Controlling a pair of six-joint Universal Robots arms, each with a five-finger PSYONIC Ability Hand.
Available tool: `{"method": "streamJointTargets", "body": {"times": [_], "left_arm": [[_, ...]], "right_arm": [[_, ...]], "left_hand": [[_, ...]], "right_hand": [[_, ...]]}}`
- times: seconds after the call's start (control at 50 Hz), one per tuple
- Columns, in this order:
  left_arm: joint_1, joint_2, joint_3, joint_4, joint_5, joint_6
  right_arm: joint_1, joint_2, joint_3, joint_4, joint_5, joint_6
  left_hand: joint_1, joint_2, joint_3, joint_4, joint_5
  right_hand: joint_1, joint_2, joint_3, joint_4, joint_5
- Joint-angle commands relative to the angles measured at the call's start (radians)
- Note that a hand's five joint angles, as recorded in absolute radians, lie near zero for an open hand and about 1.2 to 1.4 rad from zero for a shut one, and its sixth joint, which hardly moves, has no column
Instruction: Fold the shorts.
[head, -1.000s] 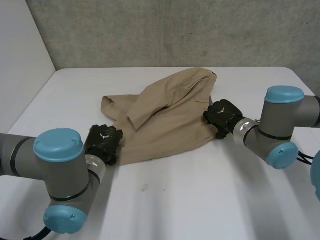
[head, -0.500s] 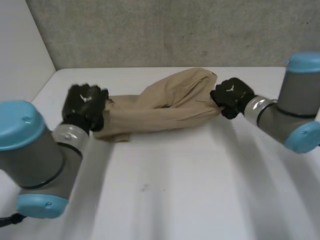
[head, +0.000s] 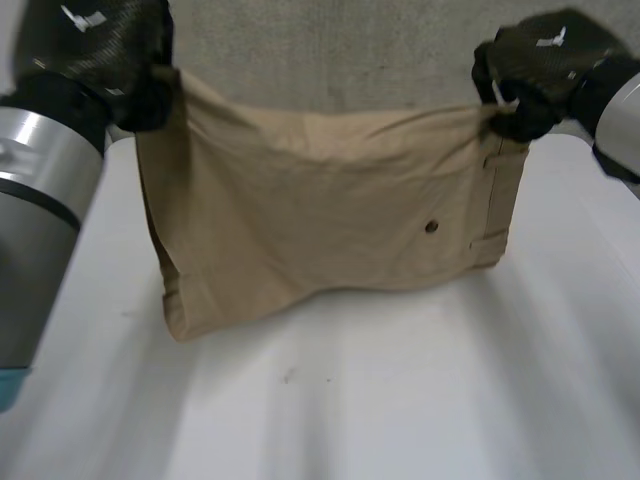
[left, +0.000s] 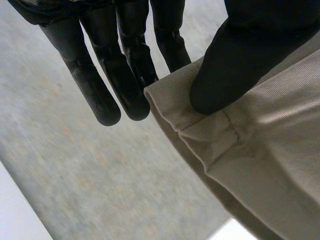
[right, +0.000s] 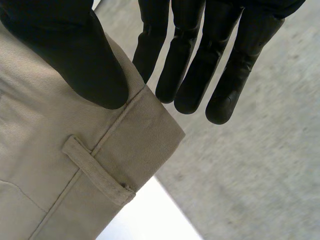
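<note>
Tan shorts (head: 320, 220) hang spread out above the white table (head: 400, 400), held up by their two upper corners. My left hand (head: 105, 55) pinches the left corner, at a hem; in its wrist view the thumb (left: 235, 60) presses the cloth (left: 260, 150) against the straight fingers (left: 125, 65). My right hand (head: 530, 65) pinches the right corner at the waistband, with the thumb (right: 75, 55) on the cloth (right: 60, 165) beside a belt loop (right: 95, 170) and the fingers (right: 200, 60) behind it. The lower edge of the shorts sags to the table at the left.
A grey concrete wall (head: 330, 50) stands behind the table. A button (head: 431, 227) shows on the right half of the shorts. Bare tabletop lies in front of the hanging cloth.
Both hands have closed on the shorts and lifted them from a crumpled heap on the table to a spread sheet held high. The arms rose and moved apart.
</note>
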Motion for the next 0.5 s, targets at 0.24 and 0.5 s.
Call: {"method": "streamJointTargets", "body": {"times": [0.24, 0.5], "left_arm": [[0.035, -0.549, 0.305, 0.022, 0.007, 0.009], [0.031, -0.627, 0.734, 0.240, 0.004, -0.001]], "right_arm": [[0.009, 0.389, -0.133, -0.118, 0.162, -0.058], [0.066, 0.404, -0.363, -0.676, 0.216, 0.008]], "left_hand": [[0.252, 0.187, 0.194, 0.183, 0.222], [0.252, 0.187, 0.194, 0.183, 0.222]], "right_hand": [[0.425, 0.221, 0.219, 0.206, 0.240], [0.425, 0.221, 0.219, 0.206, 0.240]]}}
